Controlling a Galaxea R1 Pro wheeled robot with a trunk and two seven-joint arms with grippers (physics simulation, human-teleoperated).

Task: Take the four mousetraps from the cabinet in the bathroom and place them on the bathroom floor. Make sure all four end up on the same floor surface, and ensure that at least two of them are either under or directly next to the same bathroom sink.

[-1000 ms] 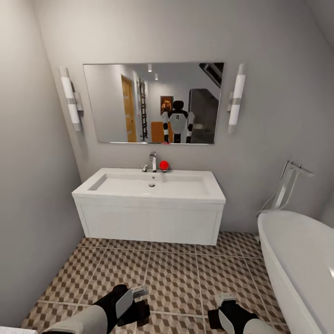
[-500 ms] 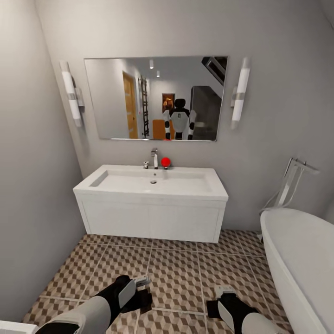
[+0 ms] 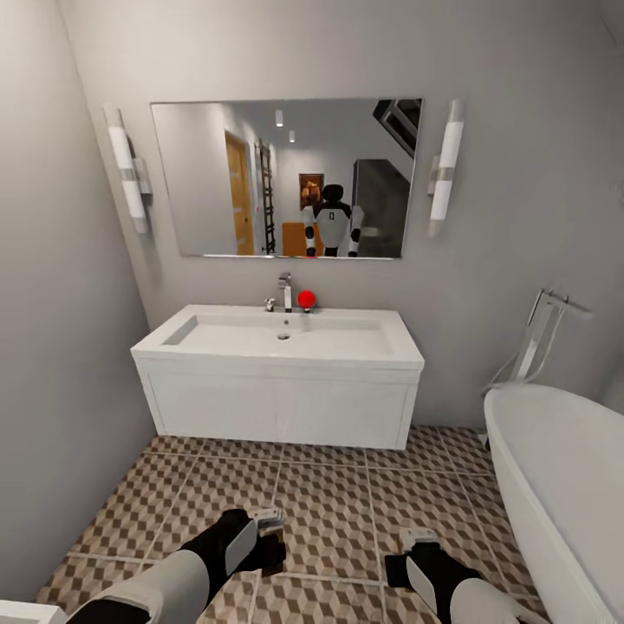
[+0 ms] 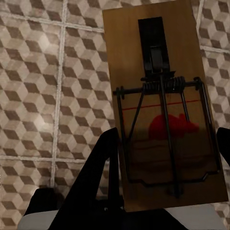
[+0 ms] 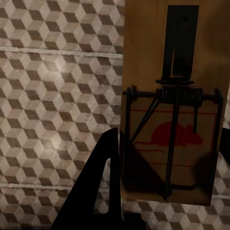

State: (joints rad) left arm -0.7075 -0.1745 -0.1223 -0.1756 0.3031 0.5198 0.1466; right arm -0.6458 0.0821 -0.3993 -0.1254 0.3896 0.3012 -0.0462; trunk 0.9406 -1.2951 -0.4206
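Note:
My left gripper (image 4: pixel 165 160) is shut on a tan wooden mousetrap (image 4: pixel 163 96) with a dark wire spring and a red mouse print, held flat above the bathroom floor (image 4: pixel 43 96). My right gripper (image 5: pixel 167 165) is shut on a second mousetrap (image 5: pixel 172 91) of the same kind. In the head view both grippers hang low over the cube-pattern floor (image 3: pixel 329 503), the left gripper (image 3: pixel 263 539) and the right gripper (image 3: pixel 406 553) a short way in front of the white sink (image 3: pixel 277 342). The cabinet is in direct view.
A chrome tap (image 3: pixel 285 290) and a small red ball (image 3: pixel 306 299) stand on the sink's back edge, under a wide mirror (image 3: pixel 286 178). A white bathtub (image 3: pixel 555 485) fills the right side. A grey wall (image 3: pixel 61 390) closes the left.
The whole view has shifted slightly, with the sink a little higher and further left. Both grippers keep their hold on the mousetraps in much the same pose.

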